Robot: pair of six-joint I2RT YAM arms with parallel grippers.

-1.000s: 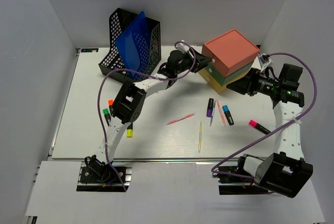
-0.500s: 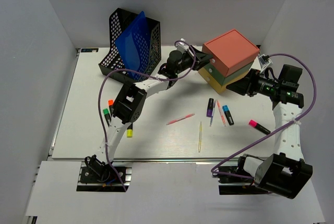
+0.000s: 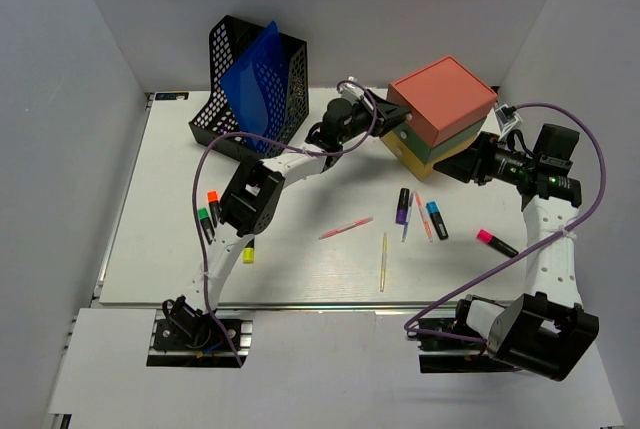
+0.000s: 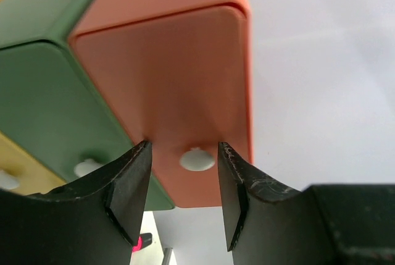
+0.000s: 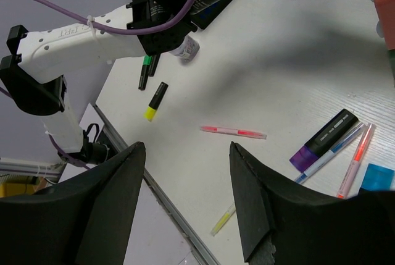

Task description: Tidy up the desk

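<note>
Left gripper (image 4: 184, 146), jaws parted, straddles the orange drawer knob (image 4: 197, 159) above the desk (image 3: 290, 264)

The white table (image 3: 165, 184) bears a black mesh file rack (image 3: 293, 84) at the back, a three-colour drawer stack (image 3: 440, 109) to its right, and nearer, a loose purple marker (image 3: 402, 205), pink pen (image 3: 346, 228), yellow pen (image 3: 383, 261) and pink highlighter (image 3: 497, 243).

File rack (image 3: 293, 89) back left on desk (image 3: 160, 209) — drawer stack (image 3: 440, 109) right, pens (image 3: 404, 205) before.
</note>
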